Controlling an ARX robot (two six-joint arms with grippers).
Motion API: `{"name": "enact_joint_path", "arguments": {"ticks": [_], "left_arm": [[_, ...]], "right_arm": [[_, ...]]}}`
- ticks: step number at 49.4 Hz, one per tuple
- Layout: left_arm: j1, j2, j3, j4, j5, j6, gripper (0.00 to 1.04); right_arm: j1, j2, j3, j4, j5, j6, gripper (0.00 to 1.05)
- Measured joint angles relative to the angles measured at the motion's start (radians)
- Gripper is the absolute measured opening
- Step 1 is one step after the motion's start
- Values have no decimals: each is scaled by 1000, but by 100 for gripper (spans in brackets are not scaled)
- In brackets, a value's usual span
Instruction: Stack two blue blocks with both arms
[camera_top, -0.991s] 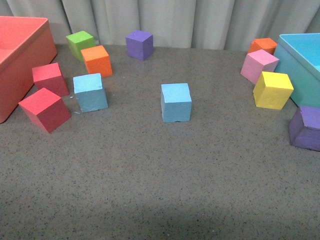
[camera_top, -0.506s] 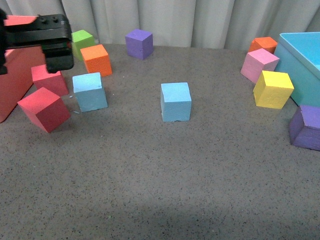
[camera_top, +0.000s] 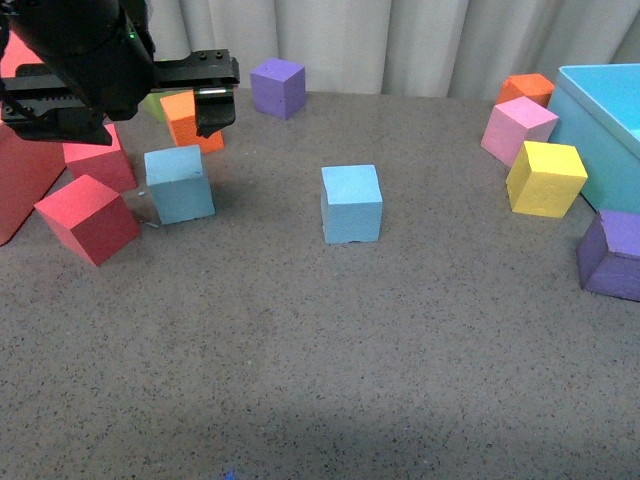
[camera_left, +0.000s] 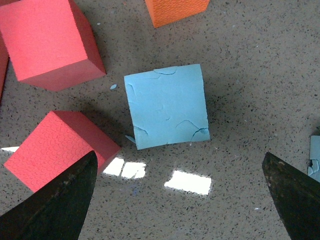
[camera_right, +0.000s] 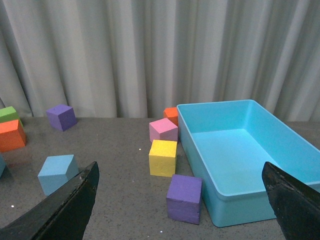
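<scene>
The black left gripper (camera_left: 178, 156) hovers with fingers spread wide over a light-blue foam cube (camera_left: 167, 106). The cube lies flat on the grey speckled table (camera_top: 320, 350), slightly skewed to the fingers, near two red foam cubes (camera_left: 47, 42) and an orange foam cube (camera_left: 175, 10). The second light-blue foam cube (camera_top: 352, 203) sits mid-table, well apart. The black right gripper (camera_right: 180, 167) is also spread wide.

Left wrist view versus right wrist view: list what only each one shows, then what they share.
Only the left wrist view: two red blocks, plus the left blue block whole, from above.
Only the right wrist view: the turquoise bin, pink block, yellow block, two purple blocks, green block, curtain.
Both: the grey table, an orange block, and the middle blue block, a mere sliver at the left wrist picture's edge.
</scene>
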Motion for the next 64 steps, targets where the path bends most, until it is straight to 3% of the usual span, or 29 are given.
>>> {"name": "enact_joint_path", "arguments": {"ticks": [26,53,64], "left_arm": [[10,227,249,-166,-46,-75,98],[30,362,401,-249,-10,-126,98],[34,376,400,-251,-2,-143,57]], "right_arm": [[0,0,0,0,0,0,95],[0,0,0,0,0,0,95],[0,0,0,0,0,0,95]]}}
